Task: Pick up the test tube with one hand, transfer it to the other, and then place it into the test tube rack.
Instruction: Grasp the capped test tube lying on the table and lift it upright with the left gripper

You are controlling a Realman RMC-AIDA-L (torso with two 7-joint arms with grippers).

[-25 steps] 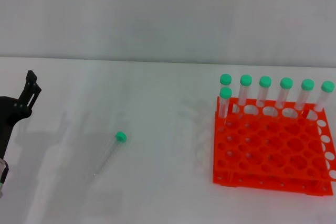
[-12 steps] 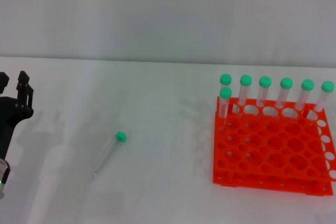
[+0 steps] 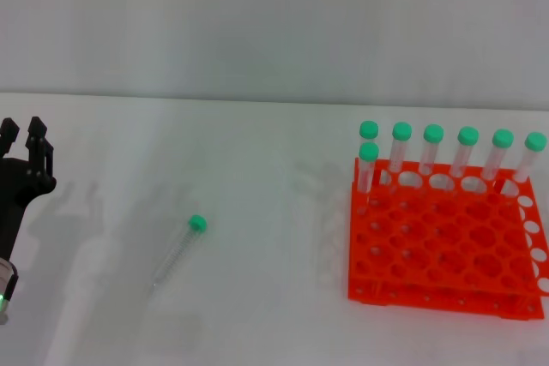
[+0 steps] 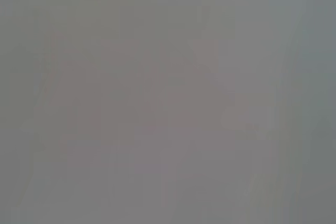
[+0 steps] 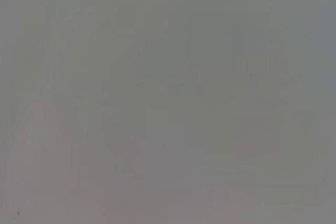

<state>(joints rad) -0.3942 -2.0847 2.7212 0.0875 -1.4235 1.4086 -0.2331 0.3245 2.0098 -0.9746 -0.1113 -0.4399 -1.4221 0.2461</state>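
A clear test tube [image 3: 177, 249] with a round green cap lies flat on the white tabletop [image 3: 257, 177], left of the middle in the head view. Its capped end points away from the robot and a little to the right, and its clear body slants back toward the robot's left. Nothing touches it.

The left gripper [image 3: 23, 135] sits at the far left edge of the head view, well apart from the tube. It is black, and its two short prongs point up and away from the robot with a narrow gap showing between them, so the jaws stand slightly apart and hold nothing. The dark body of the arm runs down from them to the lower left corner.

The orange rack [image 3: 446, 246] stands on the right side of the tabletop, well apart from the loose tube. It has two tiers and a grid of many round holes. Seven green-capped tubes [image 3: 467, 152] stand upright in it: six in a row along its far edge, and one more just in front of the leftmost of them, at the rack's far left corner. The rest of the holes that can be seen are unfilled.

The right gripper does not appear in the head view. Both wrist views show only a flat grey field with nothing to make out.
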